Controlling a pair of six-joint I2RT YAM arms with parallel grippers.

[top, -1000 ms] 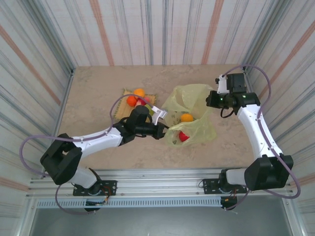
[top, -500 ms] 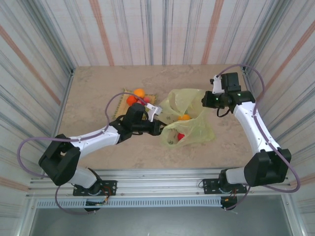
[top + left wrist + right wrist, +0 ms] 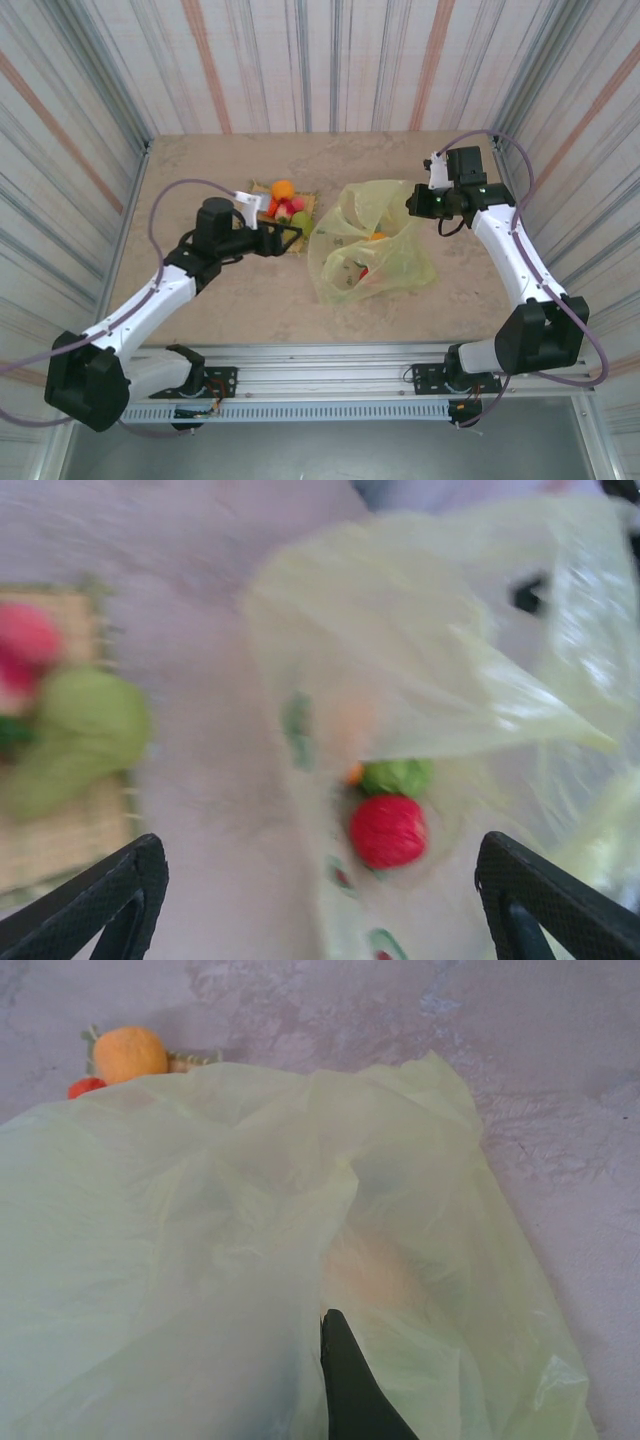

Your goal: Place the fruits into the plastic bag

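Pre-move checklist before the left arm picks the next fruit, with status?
1. Left gripper jaws open, nothing between them: ok.
2. Right gripper shut on the plastic bag edge, holding it up: ok.
3. Bag mouth open toward the mat: ok, the top view shows a gap on that side.
4. Bagged fruits settled: red fruit and green fruit lie inside: ok.
5. All fruits bagged: not ok; orange fruit and others sit on the mat.
6. Right grip firm enough for another drop: cannot tell.
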